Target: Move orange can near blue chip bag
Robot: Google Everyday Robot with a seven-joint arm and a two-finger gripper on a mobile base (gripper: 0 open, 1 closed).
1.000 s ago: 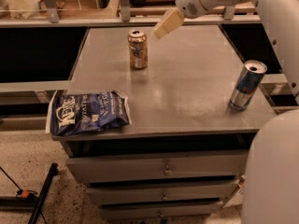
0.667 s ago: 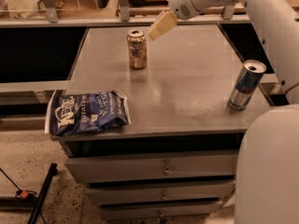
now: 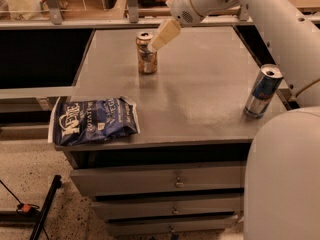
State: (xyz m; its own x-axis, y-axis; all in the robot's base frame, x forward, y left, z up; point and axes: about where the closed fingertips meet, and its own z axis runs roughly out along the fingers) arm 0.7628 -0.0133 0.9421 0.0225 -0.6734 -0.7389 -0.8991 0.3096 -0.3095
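Leftmost, the blue chip bag (image 3: 95, 122) lies flat at the front-left corner of the tabletop (image 3: 200, 84), overhanging its left edge. Near the back edge, left of centre, the orange can (image 3: 147, 59) stands upright, well apart from the bag. The tool (image 3: 154, 45) overlaps the can's upper right side; it is open. A slim blue-and-silver can (image 3: 262, 91) stands by the right edge.

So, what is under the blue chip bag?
The grey table, whose left edge the blue chip bag overhangs; anything beneath is hidden. The pincer is by the orange can.
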